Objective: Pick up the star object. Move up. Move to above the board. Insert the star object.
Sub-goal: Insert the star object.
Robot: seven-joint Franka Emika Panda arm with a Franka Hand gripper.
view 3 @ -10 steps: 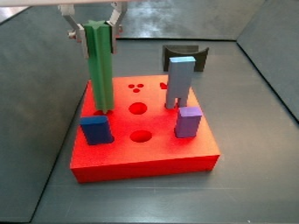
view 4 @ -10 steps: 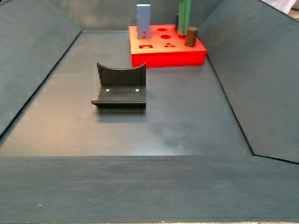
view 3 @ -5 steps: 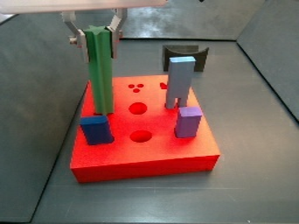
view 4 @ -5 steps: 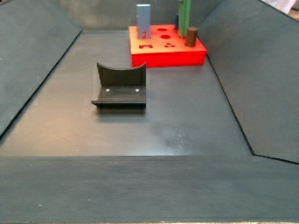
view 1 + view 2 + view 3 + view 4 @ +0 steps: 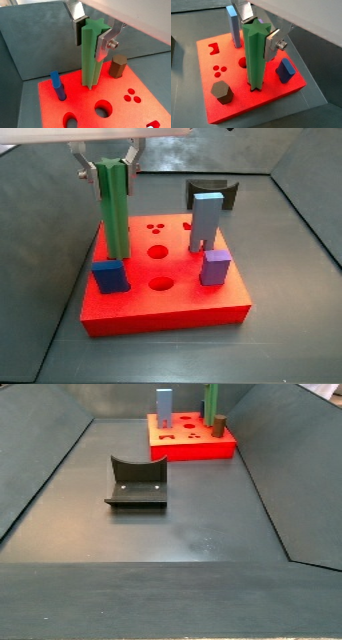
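**Wrist views: star peg upright over board, gripper at its top**

Both wrist views show the gripper point(image 5: 93, 31) with its fingers point(image 5: 272, 44) closed on the top of the green star peg point(image 5: 91, 57). The peg stands upright, its foot over a hole of the red board point(image 5: 181, 308). On the board: tall light-blue block point(image 5: 205, 223), purple block point(image 5: 214, 268), dark blue block point(image 5: 108, 277), brown hexagon peg point(image 5: 221, 92). The fixture point(image 5: 136, 482) stands on the floor, well apart.
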